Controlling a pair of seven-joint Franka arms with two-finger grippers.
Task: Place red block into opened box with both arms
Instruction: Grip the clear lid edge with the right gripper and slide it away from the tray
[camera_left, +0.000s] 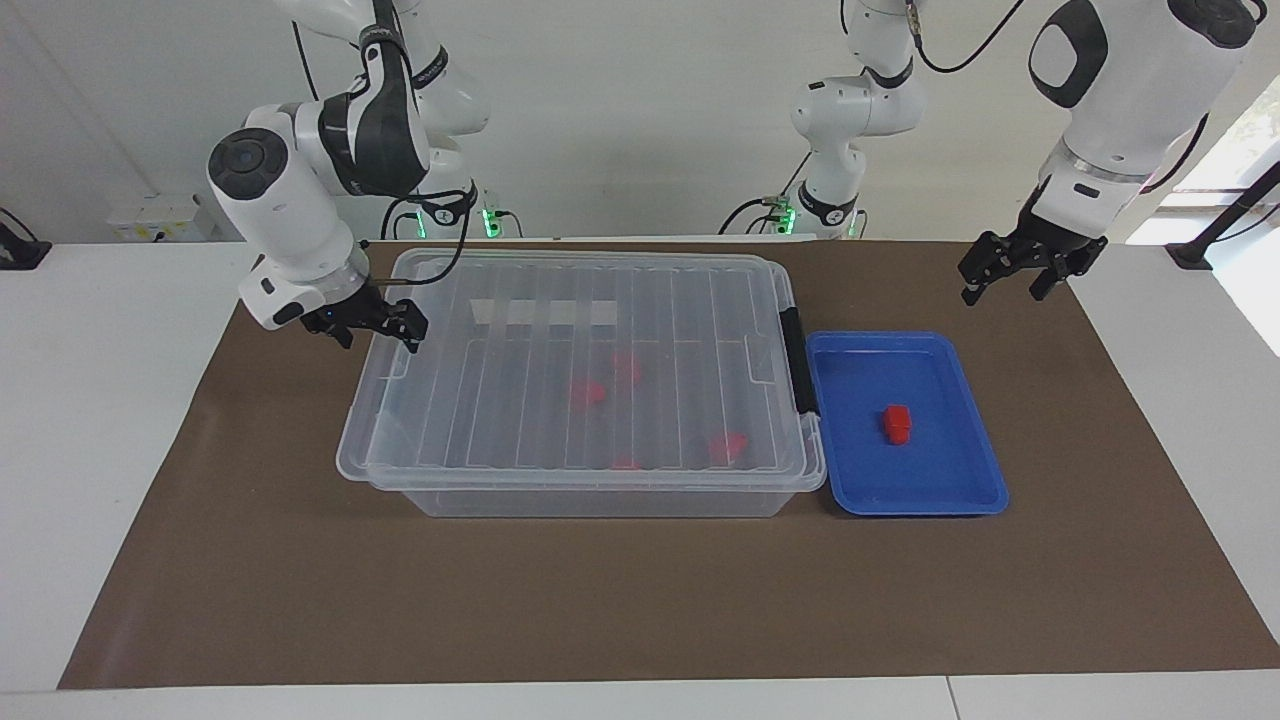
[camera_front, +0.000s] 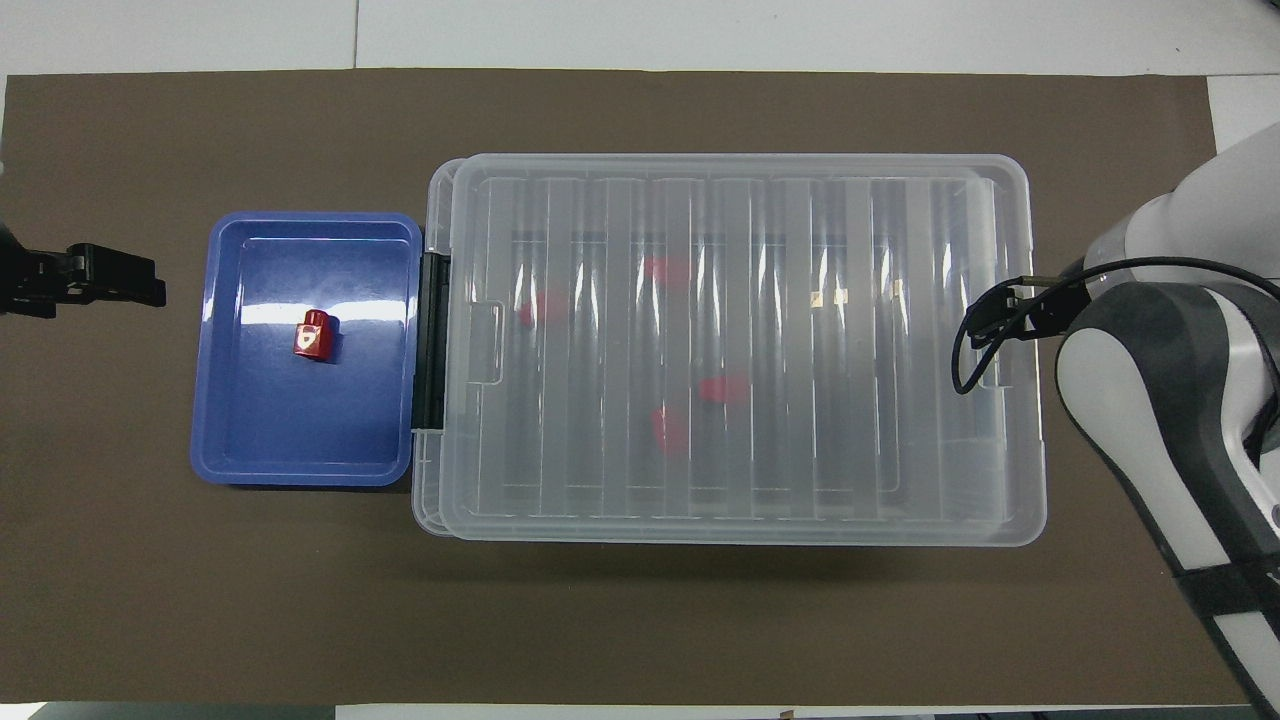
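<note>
The red block (camera_left: 897, 423) (camera_front: 313, 334) lies in a shallow blue tray (camera_left: 950, 490) (camera_front: 250, 440). Beside the tray stands the box (camera_left: 590, 495) (camera_front: 740, 525), clear plastic, with its ribbed lid lying flat on top and a black latch (camera_left: 797, 360) (camera_front: 431, 340) on the end toward the tray. My right gripper (camera_left: 378, 335) (camera_front: 1000, 315) is open and sits low at the lid's edge, at the right arm's end of the box; whether it touches is unclear. My left gripper (camera_left: 1003, 290) (camera_front: 150, 285) hangs open over the mat at the left arm's end, apart from the tray, and holds nothing.
Several red blocks (camera_left: 588, 392) (camera_front: 722, 388) show dimly through the lid inside the box. A brown mat (camera_left: 600, 600) covers the table. Two slimmer white arms (camera_left: 850, 120) with green-lit bases stand nearer to the robots than the box.
</note>
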